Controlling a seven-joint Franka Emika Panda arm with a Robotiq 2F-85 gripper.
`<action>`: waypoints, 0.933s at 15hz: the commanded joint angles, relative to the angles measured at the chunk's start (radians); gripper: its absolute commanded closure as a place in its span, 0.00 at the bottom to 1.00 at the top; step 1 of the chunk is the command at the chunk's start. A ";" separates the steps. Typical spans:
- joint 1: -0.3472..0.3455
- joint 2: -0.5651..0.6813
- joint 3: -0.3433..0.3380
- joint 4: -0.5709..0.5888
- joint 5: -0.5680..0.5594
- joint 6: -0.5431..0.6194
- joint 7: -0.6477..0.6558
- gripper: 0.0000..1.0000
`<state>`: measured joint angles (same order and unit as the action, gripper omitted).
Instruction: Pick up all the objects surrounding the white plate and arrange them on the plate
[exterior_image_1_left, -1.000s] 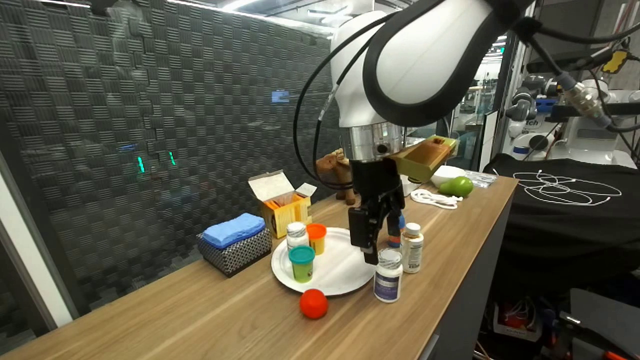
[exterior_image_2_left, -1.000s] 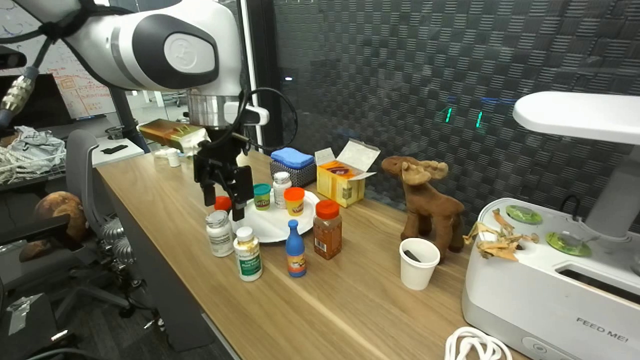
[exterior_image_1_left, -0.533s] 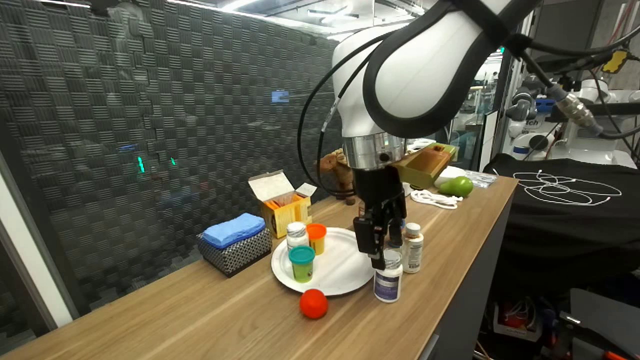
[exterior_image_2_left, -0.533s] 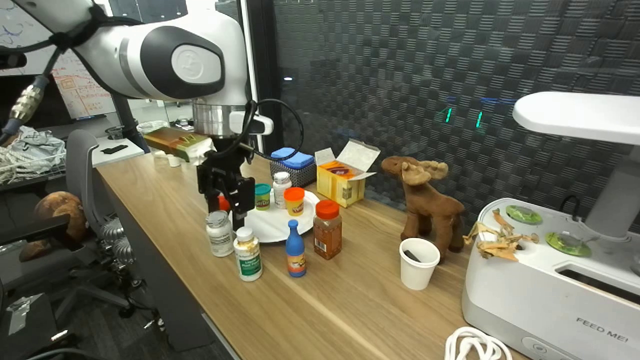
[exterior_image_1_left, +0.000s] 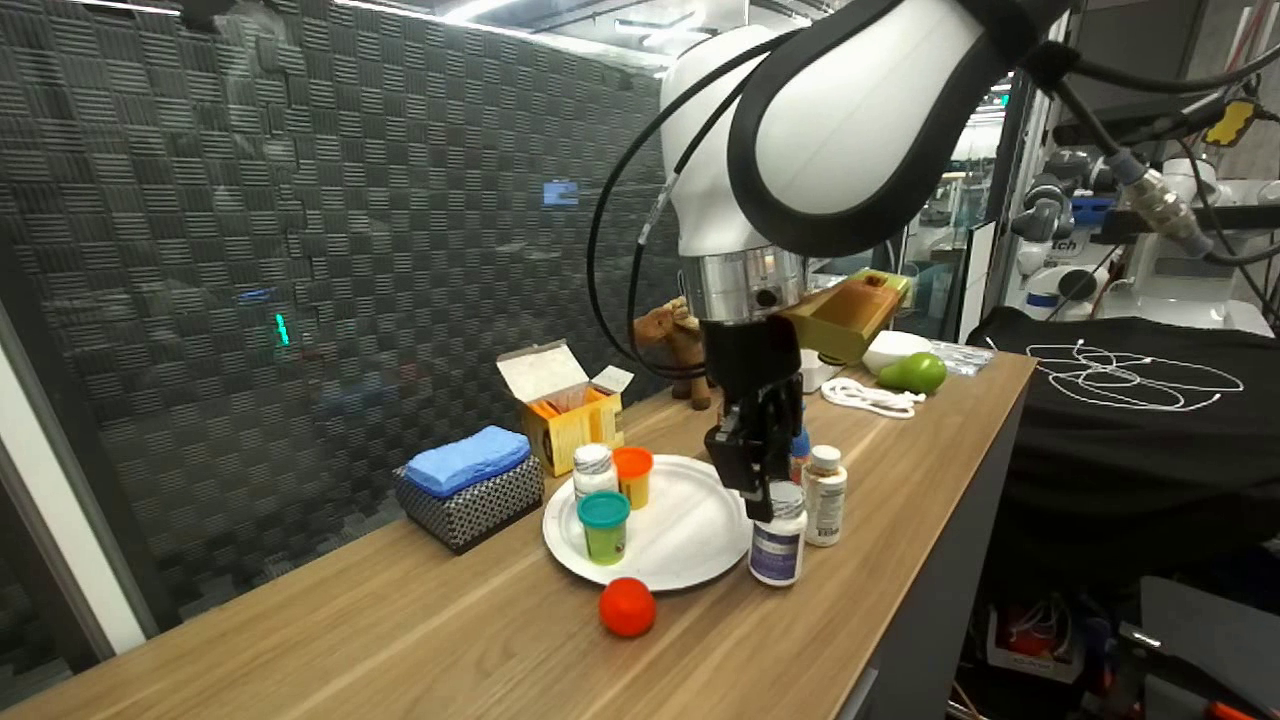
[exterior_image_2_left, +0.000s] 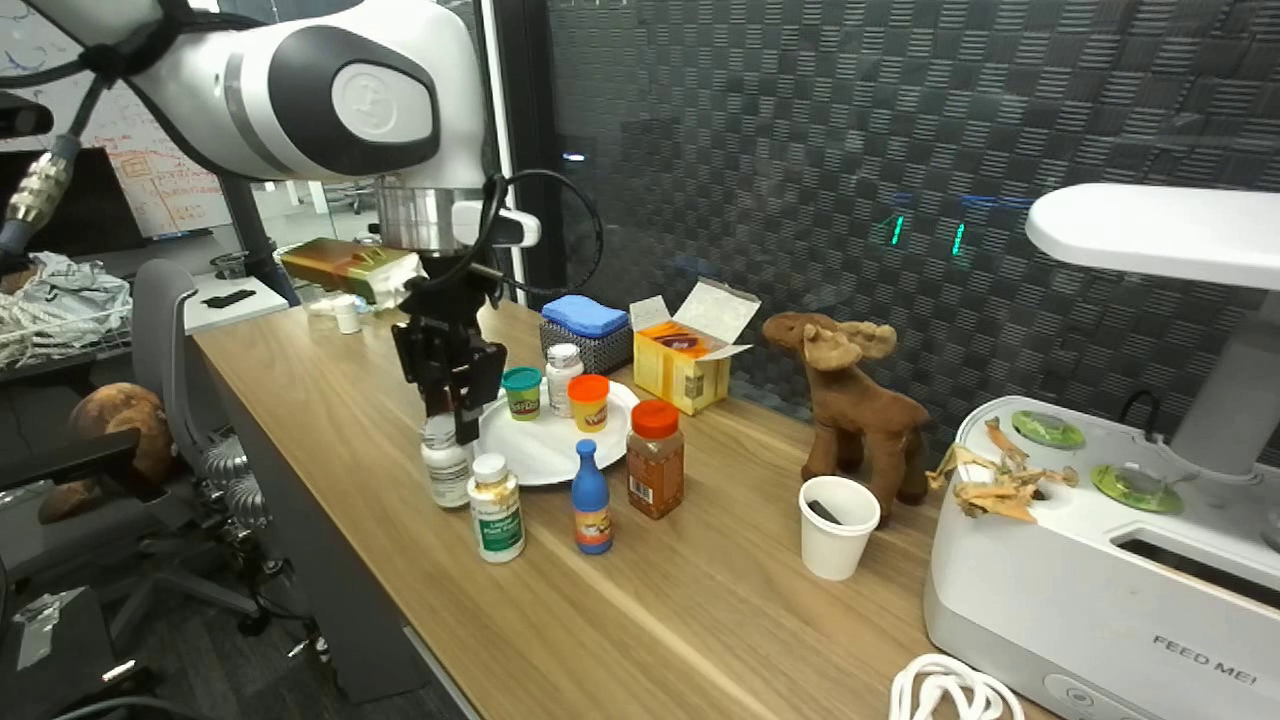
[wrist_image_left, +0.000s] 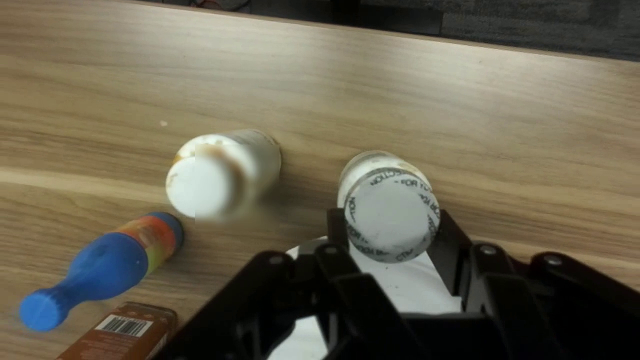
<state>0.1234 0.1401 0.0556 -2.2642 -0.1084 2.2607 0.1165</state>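
Gripper (wrist_image_left: 391, 232): clasping the purple-labelled bottle (exterior_image_1_left: 776, 556) by its top — in the wrist view fingers (wrist_image_left: 454, 250) lie against either side, so I take it as gripped.
Purple-labelled bottle: beside the white plate (exterior_image_1_left: 690, 530), between it and the table edge (wrist_image_left: 390, 37). It seems to lean slightly in an exterior view; whether its base is off the tabletop (exterior_image_1_left: 420, 620) I can't tell.
Bottle pick-up: by my reading, the step in hand. Next I'd want a straight lift until the base clears the plate's rim, a short carry inward, then a level set-down before letting go.
White plate: bears the teal-lidded tub (exterior_image_1_left: 604, 532), the orange-lidded tub (exterior_image_1_left: 634, 480) and another white bottle (exterior_image_2_left: 561, 382), gathered on the side away from my grip. The nearer part is bare — that is my landing room.
Waiting round the plate: green-labelled bottle (exterior_image_2_left: 498, 520), blue bottle (exterior_image_2_left: 592, 505) and orange-capped jar (exterior_image_2_left: 655, 470), plus the red round piece (exterior_image_1_left: 628, 608) near its rim. I judge the job well short of done.
Green-labelled bottle: the neighbour I could knock; tabletop shows between the two in the wrist view, but I'd rise before going sideways.
Table edge: well apart from my bottle; carrying inward only widens that.
Yellow box (exterior_image_2_left: 685, 380): near the plate, across from my bottle, so a long overshoot could meet it.
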 joint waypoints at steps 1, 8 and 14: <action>-0.002 -0.065 0.012 -0.003 0.006 -0.044 0.032 0.81; -0.027 0.006 -0.006 0.145 -0.006 -0.079 0.036 0.81; -0.042 0.188 -0.028 0.350 -0.009 -0.140 0.034 0.81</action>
<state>0.0827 0.2310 0.0348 -2.0470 -0.1103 2.1823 0.1447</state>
